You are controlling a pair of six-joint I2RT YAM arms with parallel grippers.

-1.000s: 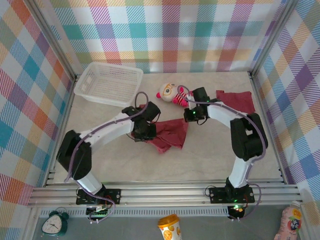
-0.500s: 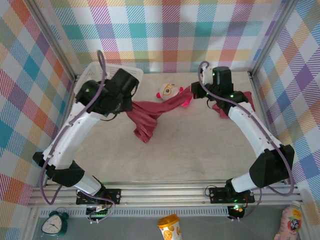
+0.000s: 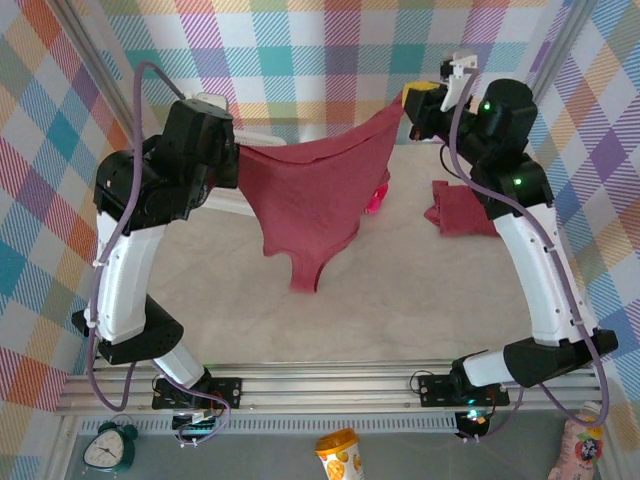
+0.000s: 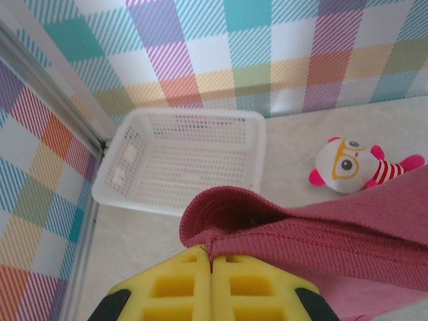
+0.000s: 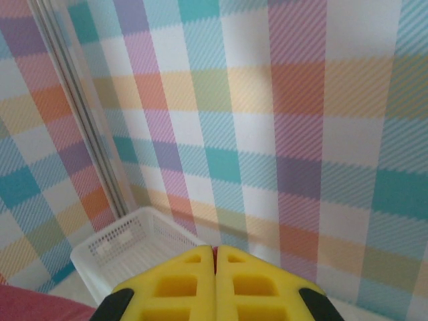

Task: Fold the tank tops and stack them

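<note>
One maroon tank top hangs spread in the air above the table's middle, its lower end dangling to a point. My left gripper is shut on its left top corner, and in the left wrist view the ribbed hem bunches at the closed yellow jaws of that gripper. My right gripper is shut on the right top corner, raised near the back wall. From the right wrist, that gripper shows its jaws pressed together with a red sliver between them. A second tank top lies folded on the table at the right.
A white mesh basket sits in the back left corner, also in the right wrist view. A striped plush doll lies on the table behind the hanging cloth, a pink bit of the doll showing. Plaid walls enclose three sides.
Both arms have risen from the table and drawn apart, lifting the tank top and stretching it out flat between them. The second tank top has not moved.
</note>
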